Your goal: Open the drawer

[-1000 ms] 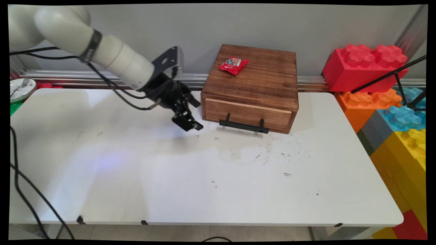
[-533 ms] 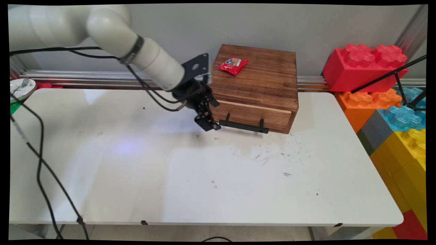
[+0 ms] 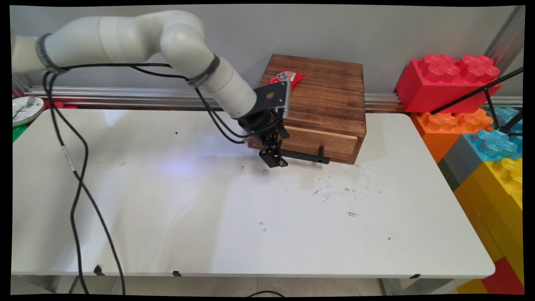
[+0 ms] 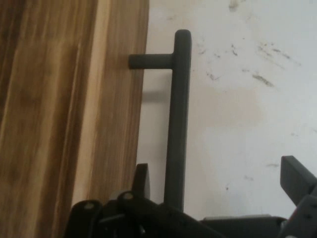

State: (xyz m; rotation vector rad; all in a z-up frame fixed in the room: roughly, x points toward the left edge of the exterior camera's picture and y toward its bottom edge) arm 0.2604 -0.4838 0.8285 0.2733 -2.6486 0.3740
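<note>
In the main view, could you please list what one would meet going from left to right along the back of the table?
Plate with a fork → pincer at the drawer handle's left end → wooden drawer box → stack of big toy bricks.

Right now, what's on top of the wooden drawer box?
A red snack packet lies on the brown wooden drawer box, near its back left corner. The white arm's black camera plate covers the packet's lower left part.

Brown-grained wooden drawer box (image 3: 317, 104), black handle (image 4: 177, 119), red packet (image 3: 288, 77)
</note>
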